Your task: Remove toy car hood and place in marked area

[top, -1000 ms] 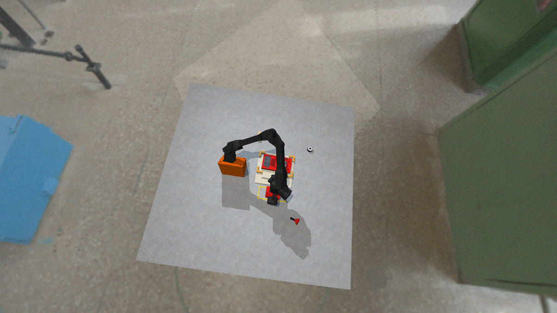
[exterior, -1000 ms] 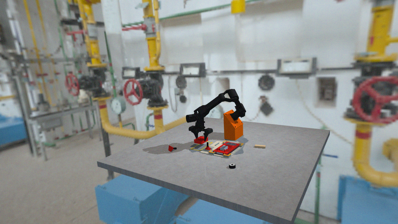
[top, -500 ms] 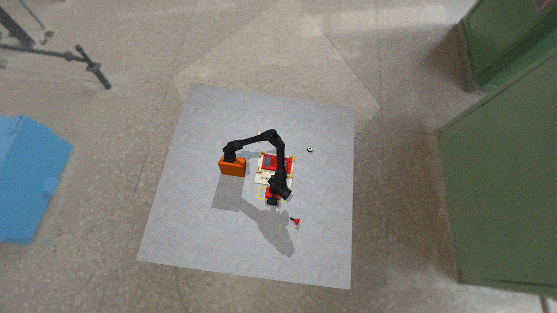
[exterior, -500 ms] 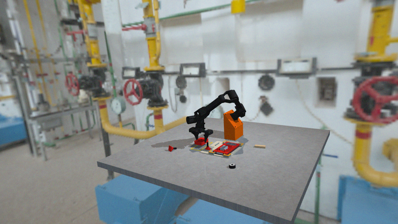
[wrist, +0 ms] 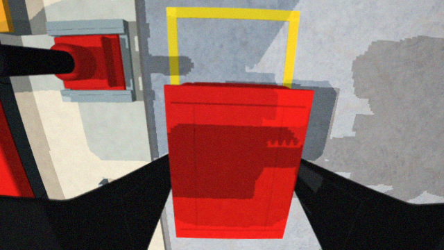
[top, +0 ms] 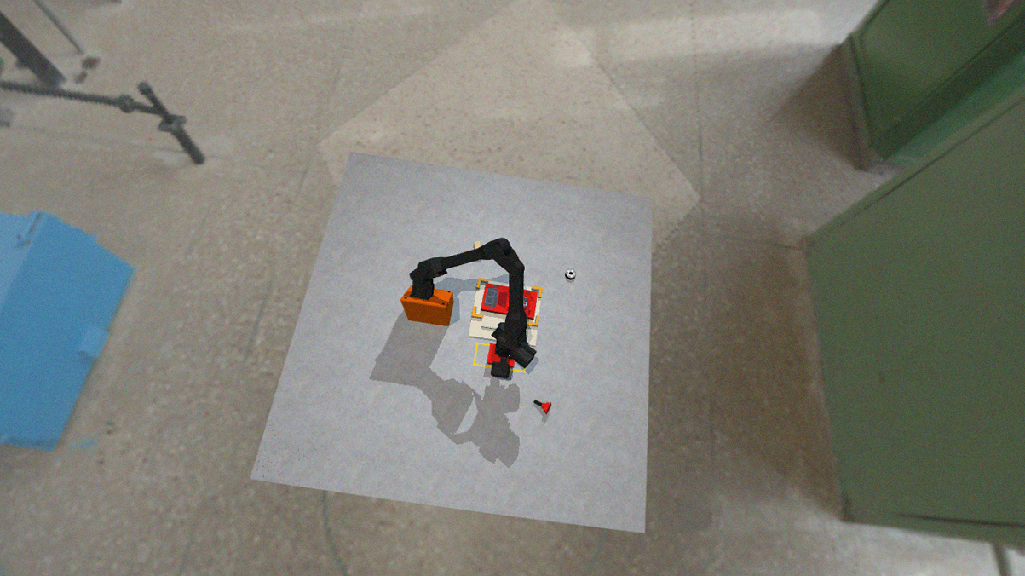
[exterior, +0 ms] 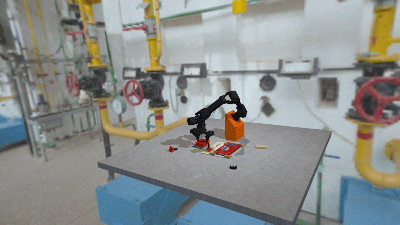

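From the top view, the arm reaches out from its orange base (top: 427, 305) over the toy car (top: 505, 298), which sits on a pale board, and ends at the gripper (top: 503, 361) above the yellow-outlined marked area (top: 478, 355). A strip of the red hood (top: 493, 354) shows beneath the wrist; how much of it lies inside the outline cannot be told here. A small red cone-shaped part (top: 544, 405) lies apart toward the near edge, and a small black ring (top: 570, 273) lies off to the far side.

From the exterior view, the gripper (exterior: 203, 139) points down with the hood (exterior: 200, 143) between its fingers, very close to the table (exterior: 265, 179); whether the hood touches the surface cannot be told. The car (exterior: 227, 148) lies just beside it.

From the wrist view, the two black fingers clamp the hood (wrist: 236, 156) by its long side edges. The yellow outline (wrist: 232, 14) extends beyond the hood's far edge, so the hood seems to cover only the near part of the zone, and its near end may overhang the border.

The risks, as I judge them: releasing while the hood hangs above the table could let it tip or slide over the line; opening with the fingers low could leave a pad brushing its edge; and a sideways correction could knock the red peg part (wrist: 88, 62) just left of the zone.
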You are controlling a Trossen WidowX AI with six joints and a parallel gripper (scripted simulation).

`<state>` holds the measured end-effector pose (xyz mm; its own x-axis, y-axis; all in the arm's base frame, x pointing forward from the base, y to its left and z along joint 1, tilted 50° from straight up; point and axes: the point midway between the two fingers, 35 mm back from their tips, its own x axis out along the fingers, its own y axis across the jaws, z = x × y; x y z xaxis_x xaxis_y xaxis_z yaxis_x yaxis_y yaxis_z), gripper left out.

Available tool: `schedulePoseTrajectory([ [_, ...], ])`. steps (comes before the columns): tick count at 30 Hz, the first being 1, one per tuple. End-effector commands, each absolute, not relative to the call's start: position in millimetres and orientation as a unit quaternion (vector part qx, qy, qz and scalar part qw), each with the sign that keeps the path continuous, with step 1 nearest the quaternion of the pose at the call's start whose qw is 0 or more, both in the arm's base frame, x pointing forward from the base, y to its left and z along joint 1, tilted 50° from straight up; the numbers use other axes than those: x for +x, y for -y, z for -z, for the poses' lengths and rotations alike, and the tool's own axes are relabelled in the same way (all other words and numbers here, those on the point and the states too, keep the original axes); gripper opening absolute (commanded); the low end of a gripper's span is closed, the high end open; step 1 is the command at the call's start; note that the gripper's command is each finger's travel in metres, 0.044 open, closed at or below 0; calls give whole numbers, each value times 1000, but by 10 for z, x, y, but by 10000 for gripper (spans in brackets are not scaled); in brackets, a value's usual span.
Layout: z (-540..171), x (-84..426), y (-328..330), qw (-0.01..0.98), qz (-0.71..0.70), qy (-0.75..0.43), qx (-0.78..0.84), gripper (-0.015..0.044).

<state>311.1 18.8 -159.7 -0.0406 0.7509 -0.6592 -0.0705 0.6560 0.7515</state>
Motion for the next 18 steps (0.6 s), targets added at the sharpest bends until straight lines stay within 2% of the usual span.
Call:
schedulePoseTrajectory([
  [1,1615,3096,-210,639,-320,-647,266,0],
  [18,1669,3092,-275,639,-320,-647,267,0],
])
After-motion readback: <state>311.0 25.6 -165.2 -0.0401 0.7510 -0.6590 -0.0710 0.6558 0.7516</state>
